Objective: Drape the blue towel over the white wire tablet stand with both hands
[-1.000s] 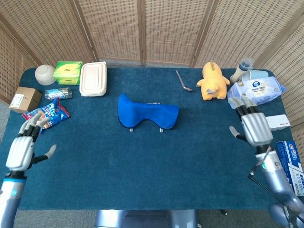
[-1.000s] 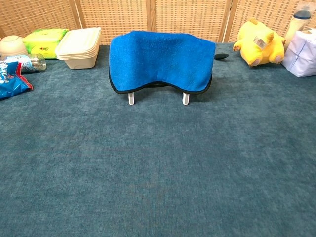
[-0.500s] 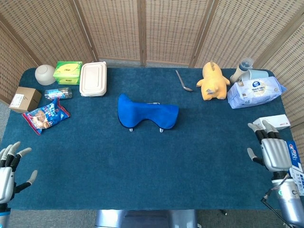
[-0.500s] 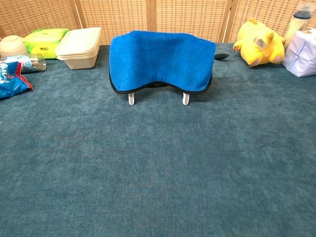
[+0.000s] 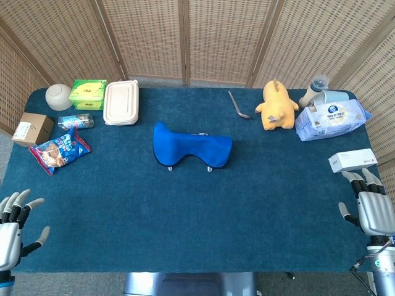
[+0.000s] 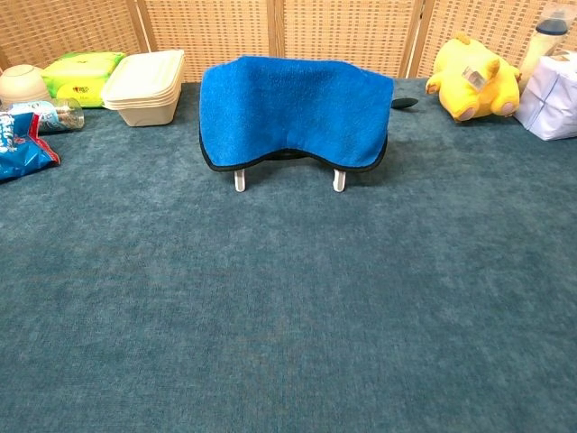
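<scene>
Metal-grey and empty, our left hand (image 5: 10, 231) sits at the near left corner of the bench (image 5: 185, 216), fingers spread and holding nothing; our right hand (image 5: 374, 209) sits at the near right edge in the same released way, just in front of a small white box (image 5: 352, 160). We judge both are parked low and wide so the work stays unobstructed, since nothing is left to hold. Compared with a second ago, both hands have drawn back toward us and outward: the left was up beside the snack packet (image 5: 59, 148), the right near the wet wipes pack (image 5: 332, 120); the chest view shows neither hand.

Mid-bench, the blue towel (image 6: 296, 110) hangs over the white wire tablet stand (image 6: 240, 180), covering it so only the two white feet show beneath the dark-edged hem. It lies evenly, draped front and back, unmoved across the frames, so we take the task as done.

Further back stand a stacked lunch box (image 5: 121, 102), a green packet (image 5: 87, 94), a bowl (image 5: 59, 96), a spoon (image 5: 237, 106) and a yellow plush toy (image 5: 276, 106).
</scene>
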Tool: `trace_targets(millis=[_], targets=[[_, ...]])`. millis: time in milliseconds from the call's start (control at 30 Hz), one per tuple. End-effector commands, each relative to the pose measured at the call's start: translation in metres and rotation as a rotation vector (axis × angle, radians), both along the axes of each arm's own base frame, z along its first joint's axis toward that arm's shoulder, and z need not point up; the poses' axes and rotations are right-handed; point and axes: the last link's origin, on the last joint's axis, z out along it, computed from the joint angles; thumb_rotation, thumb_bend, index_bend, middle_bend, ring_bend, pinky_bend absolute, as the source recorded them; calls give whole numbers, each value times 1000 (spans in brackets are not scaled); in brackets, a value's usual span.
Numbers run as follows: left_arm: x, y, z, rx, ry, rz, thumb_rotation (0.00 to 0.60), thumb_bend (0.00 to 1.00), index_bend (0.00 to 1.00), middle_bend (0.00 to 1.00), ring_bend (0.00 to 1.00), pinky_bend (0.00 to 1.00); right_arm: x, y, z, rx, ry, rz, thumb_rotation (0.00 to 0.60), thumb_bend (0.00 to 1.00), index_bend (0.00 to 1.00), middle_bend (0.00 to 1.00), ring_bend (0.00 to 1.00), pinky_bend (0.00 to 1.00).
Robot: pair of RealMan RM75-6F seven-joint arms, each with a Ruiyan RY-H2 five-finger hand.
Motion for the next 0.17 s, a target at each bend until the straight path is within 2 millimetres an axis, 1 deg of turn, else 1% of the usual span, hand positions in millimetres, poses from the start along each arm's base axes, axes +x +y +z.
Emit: trace_targets(millis=[33,167], targets=[[3,3,-1,-4,27,1,600,409,250,117,0,0,0,1,0,-9,1,7,600,326,177,209,52,122],[5,5,2,-7,39,12,600,409,251,116,0,0,-1,3,0,-21,-5,4,600,319,182,209,52,121]])
